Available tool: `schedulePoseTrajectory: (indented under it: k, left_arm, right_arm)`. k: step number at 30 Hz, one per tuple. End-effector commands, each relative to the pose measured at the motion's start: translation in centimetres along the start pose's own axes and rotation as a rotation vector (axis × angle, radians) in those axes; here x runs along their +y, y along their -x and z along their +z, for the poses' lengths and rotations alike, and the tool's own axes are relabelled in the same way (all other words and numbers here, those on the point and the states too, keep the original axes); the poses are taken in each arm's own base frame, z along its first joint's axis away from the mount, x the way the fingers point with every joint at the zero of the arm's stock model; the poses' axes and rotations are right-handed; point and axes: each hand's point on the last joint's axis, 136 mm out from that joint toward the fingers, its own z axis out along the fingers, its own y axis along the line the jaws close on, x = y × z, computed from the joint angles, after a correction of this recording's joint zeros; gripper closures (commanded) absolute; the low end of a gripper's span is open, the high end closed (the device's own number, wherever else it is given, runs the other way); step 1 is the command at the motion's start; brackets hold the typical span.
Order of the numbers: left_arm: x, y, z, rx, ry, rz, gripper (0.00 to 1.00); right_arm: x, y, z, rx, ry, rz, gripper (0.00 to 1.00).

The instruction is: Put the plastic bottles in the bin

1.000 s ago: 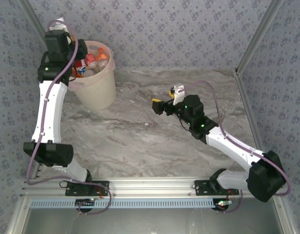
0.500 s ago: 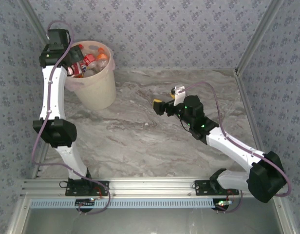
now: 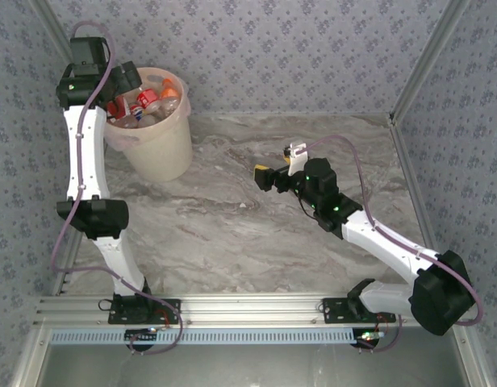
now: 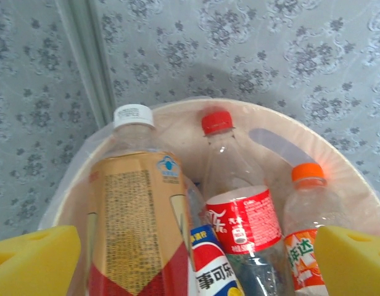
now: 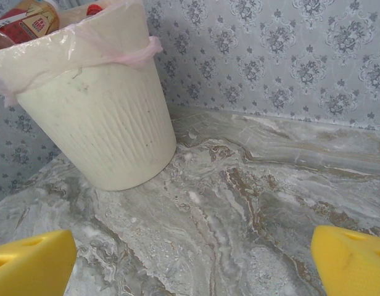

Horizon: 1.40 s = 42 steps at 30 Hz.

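Your left fingers (image 4: 36, 262) are spread wide, pinching nothing, poised over the bin (image 4: 347, 154) at far-left corner of worktop (image 3: 232, 226). Plastic bottles (image 4: 242, 216) stand packed inside it, caps up, just below & btwn the fingers. Right fingers (image 5: 29, 265) spread too, empty, well above worktop. Bin well apart, ahead-left of them.

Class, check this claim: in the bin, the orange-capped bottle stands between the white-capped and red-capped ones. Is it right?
No. The left wrist view shows the red-capped bottle between the white-capped bottle and the orange-capped bottle in the bin.
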Motion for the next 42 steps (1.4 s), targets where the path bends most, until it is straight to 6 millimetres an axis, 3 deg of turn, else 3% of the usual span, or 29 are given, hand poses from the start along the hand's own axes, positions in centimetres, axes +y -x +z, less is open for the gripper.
schedulePoseTrajectory:
  k: [1, 7, 15, 18, 25, 29, 35, 42]
  left_arm:
    - [0.5, -2.1, 2.1, 0.087, 0.008, -0.032, 0.03]
    - [0.2, -7.0, 6.1, 0.240, -0.022, -0.110, 0.04]
    - [-0.3, -10.3, 7.4, 0.289, -0.078, -0.152, 0.05]
    - [0.4, -9.3, 6.5, 0.257, -0.042, -0.133, 0.05]
    - [-0.6, -2.5, 0.8, 0.060, -0.101, -0.042, 0.02]
    - [-0.7, -0.8, -1.4, 0.011, -0.110, -0.015, 0.02]
    - [-1.8, -2.0, -1.5, 0.046, -0.158, -0.007, 0.02]
    - [-1.3, -6.5, 2.8, 0.187, -0.123, -0.028, 0.02]
  right_arm:
    - [-0.1, 0.2, -0.4, -0.017, -0.014, -0.012, 0.00]
    - [-0.3, 0.0, -0.5, -0.012, -0.024, -0.010, 0.00]
    - [-0.4, -0.4, -0.3, -0.006, -0.026, -0.010, 0.00]
    - [-0.3, -0.5, -0.1, -0.003, -0.022, -0.010, 0.00]
    - [-0.3, -0.5, 0.0, -0.006, -0.021, -0.010, 0.00]
    - [-0.3, -0.5, 0.0, -0.007, -0.021, -0.006, 0.00]
    - [-0.4, -0.5, 0.1, -0.007, -0.023, -0.004, 0.00]
    - [-0.3, -0.6, 0.2, -0.002, -0.021, -0.003, 0.00]
